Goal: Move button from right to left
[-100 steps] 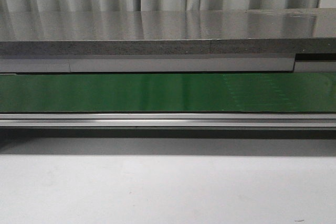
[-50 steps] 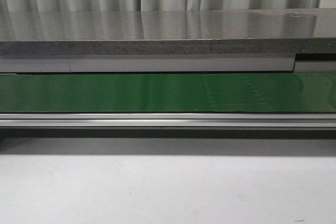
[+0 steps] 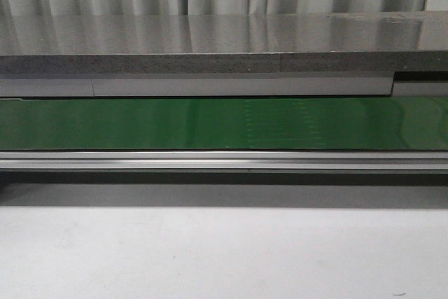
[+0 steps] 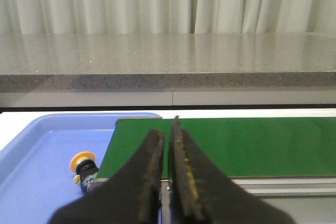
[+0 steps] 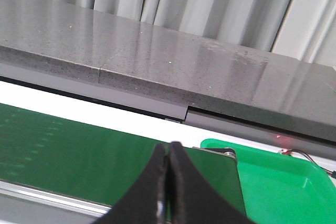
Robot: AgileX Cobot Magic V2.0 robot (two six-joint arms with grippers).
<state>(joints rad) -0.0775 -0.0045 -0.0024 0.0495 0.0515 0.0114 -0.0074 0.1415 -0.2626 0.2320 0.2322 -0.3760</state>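
Note:
The button (image 4: 84,167), with a yellow-orange cap on a black body, lies in a blue tray (image 4: 37,150) at the belt's left end, seen only in the left wrist view. My left gripper (image 4: 168,135) is shut and empty, over the green belt (image 4: 252,145) beside the tray. My right gripper (image 5: 169,153) is shut and empty, over the belt's right end (image 5: 79,150). Neither gripper shows in the front view, where the belt (image 3: 224,124) carries nothing.
A green tray (image 5: 283,182) stands past the belt's right end. A grey stone shelf (image 3: 224,43) runs behind the belt, with curtains behind it. A metal rail (image 3: 224,161) edges the belt's front, with white table (image 3: 224,257) before it.
A faint light pattern on the green belt has shifted leftward across the front view. Nothing else differs.

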